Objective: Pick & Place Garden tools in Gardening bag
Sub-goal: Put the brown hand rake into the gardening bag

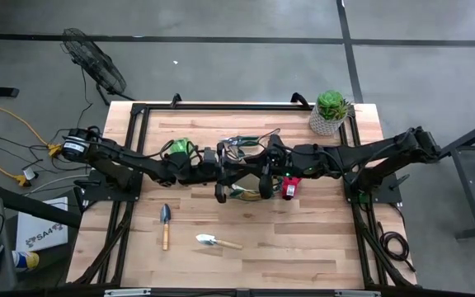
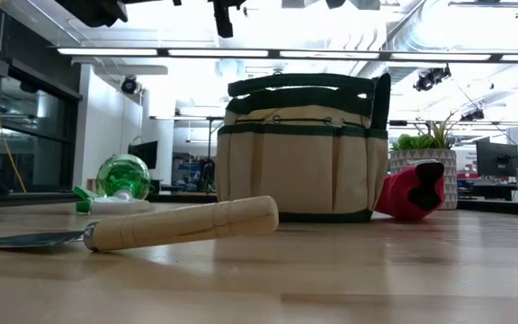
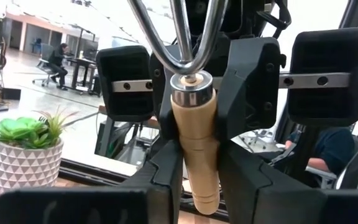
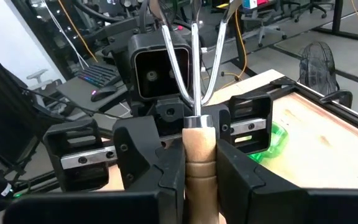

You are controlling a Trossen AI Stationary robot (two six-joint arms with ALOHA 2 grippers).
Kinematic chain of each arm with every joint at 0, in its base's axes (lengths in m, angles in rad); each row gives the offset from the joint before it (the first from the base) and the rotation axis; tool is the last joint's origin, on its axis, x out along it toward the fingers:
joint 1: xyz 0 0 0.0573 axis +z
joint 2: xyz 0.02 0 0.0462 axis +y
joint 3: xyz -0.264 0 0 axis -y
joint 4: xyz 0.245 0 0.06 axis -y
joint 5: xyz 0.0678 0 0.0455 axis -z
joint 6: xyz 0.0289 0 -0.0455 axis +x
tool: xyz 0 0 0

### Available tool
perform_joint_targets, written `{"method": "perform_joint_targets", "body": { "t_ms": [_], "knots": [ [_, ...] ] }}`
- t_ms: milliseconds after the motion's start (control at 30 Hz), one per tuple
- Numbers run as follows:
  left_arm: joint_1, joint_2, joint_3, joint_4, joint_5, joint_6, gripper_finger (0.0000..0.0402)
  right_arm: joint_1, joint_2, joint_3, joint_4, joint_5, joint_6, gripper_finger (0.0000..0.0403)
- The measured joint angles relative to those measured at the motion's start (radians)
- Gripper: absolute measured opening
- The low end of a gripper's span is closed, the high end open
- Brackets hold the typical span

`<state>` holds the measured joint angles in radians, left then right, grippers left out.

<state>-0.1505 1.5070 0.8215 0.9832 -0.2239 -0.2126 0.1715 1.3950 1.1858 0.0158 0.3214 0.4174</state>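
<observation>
A hand rake with a pale wooden handle point(image 3: 194, 143) and bright metal tines point(image 1: 250, 137) is held up between my two arms, over the tan, green-trimmed gardening bag point(image 2: 295, 148). My left gripper point(image 3: 199, 152) comes from the table's left and my right gripper point(image 4: 201, 155) from the right. They face each other and both are shut on the handle. A green spray bottle point(image 1: 180, 147) lies left of the bag and a red item point(image 1: 289, 188) leans at its right. Two trowels point(image 1: 165, 224) point(image 1: 218, 242) lie flat near the front. My left gripper pinches the rake's wooden handle point(image 3: 191, 180) between its two fingers, toward its free end. The fingers come roughly level from the table's left and lie across the handle. The rake is lifted clear of the bag and table. My right gripper pinches the same handle just below the metal collar point(image 4: 199, 140), one finger on each side. It comes about level from the table's right, across the handle. The tines point(image 4: 188, 56) stand out beyond the fingers.
A succulent in a pale patterned pot point(image 1: 330, 111) stands at the far right corner. The black frame rails point(image 1: 221, 107) run round the tabletop. Bare wood point(image 1: 303, 247) lies in front of the bag, to the right of the trowels.
</observation>
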Motion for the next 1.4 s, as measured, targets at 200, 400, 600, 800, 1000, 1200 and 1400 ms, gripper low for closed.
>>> {"method": "perform_joint_targets", "body": {
  "t_ms": [200, 400, 600, 800, 1000, 1200, 1400],
  "knots": [
    [0.0, 0.0, 0.0, -0.002, 0.001, 0.0, 0.0071, 0.0, 0.001, 0.0, -0.001, -0.002, -0.001, 0.0057],
    [0.001, 0.0, 0.0, -0.014, 0.014, 0.009, 0.0063, -0.001, 0.002, 0.0, -0.003, -0.006, 0.007, 0.0113],
    [0.0, 0.0, 0.0, -0.017, 0.022, 0.005, 0.0063, 0.0, -0.01, -0.001, -0.013, -0.002, -0.038, 0.0138],
    [0.0, 0.0, 0.0, 0.002, 0.036, -0.02, 0.0063, 0.0, -0.091, -0.002, -0.075, 0.028, -0.061, 0.0138],
    [0.023, 0.0, 0.0, 0.058, 0.092, -0.112, 0.0063, 0.053, -0.181, -0.002, -0.236, 0.063, -0.103, 0.0138],
    [0.082, 0.0, 0.0, 0.173, 0.226, -0.237, 0.0063, 0.199, -0.196, -0.002, -0.34, 0.284, -0.204, 0.0138],
    [0.085, 0.009, 0.0, 0.211, 0.263, -0.267, 0.0063, 0.35, -0.135, -0.002, -0.32, 0.53, -0.377, 0.0138]
  ]
}}
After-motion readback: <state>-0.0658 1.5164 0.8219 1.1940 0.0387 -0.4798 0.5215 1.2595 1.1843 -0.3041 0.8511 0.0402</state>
